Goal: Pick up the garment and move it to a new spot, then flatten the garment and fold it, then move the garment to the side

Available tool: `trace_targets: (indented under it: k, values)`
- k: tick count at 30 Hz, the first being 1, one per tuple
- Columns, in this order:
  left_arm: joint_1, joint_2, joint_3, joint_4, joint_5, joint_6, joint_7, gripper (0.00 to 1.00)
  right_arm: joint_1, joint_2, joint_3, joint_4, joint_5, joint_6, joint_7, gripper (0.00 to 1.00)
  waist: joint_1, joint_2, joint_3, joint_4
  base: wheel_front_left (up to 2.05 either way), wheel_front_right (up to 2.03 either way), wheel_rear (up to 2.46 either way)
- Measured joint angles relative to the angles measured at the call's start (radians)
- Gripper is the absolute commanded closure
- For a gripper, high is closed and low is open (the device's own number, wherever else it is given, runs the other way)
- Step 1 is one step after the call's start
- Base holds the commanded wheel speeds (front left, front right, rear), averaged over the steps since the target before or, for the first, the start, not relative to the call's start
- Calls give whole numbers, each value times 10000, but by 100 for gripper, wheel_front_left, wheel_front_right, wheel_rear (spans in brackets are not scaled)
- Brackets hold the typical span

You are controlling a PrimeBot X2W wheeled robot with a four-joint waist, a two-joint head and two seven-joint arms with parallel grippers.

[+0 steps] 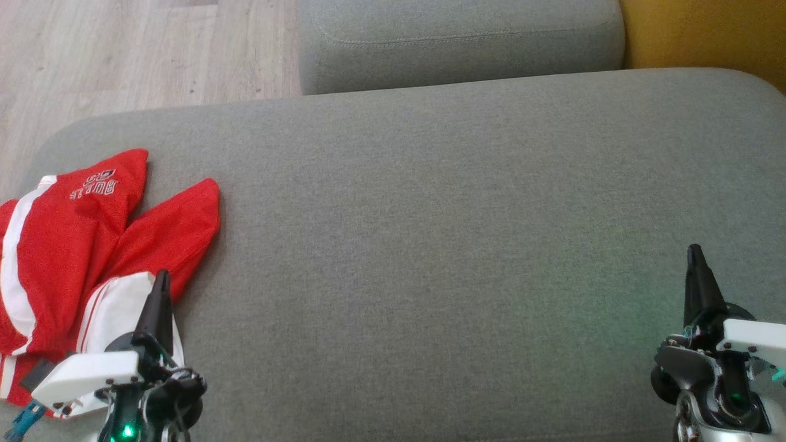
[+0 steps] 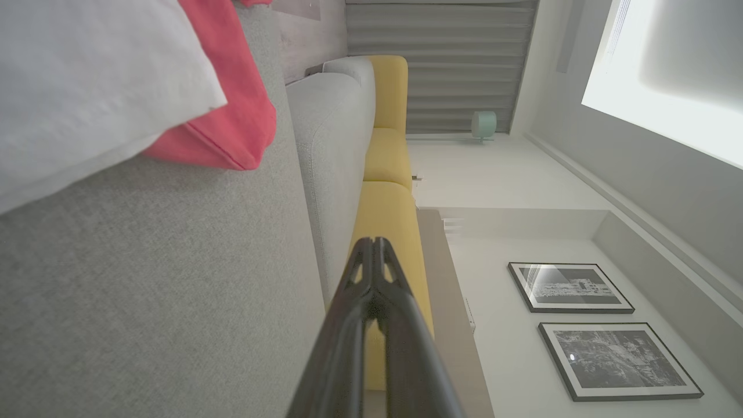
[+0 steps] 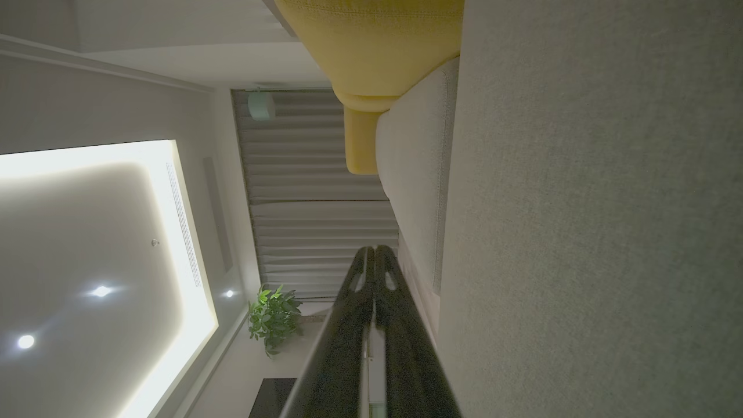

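Garment (image 1: 55, 245) seemingly just beside left jaws

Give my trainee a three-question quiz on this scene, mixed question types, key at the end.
1. Fill in: the left claw and the right claw both have their jaws ____.
2. True or false: the red garment lies in the middle of the grey seat.
3. Which claw is nearer the garment? A left, B right.
Key: 1 shut; 2 false, it lies at the seat's left end; 3 A.
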Motion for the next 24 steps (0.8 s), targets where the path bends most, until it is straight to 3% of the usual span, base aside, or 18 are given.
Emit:
trace_targets:
  k: [23, 24]
  values:
    - [0, 0, 0, 0, 0, 0, 0, 100, 0, 0, 0, 0, 0, 0, 0, 100, 0, 0, 0, 0, 0, 0, 0]
    - [0, 0, 0, 0, 0, 0, 0, 0, 0, 0, 0, 0, 0, 0, 0, 0, 0, 0, 0, 0, 0, 0, 0]
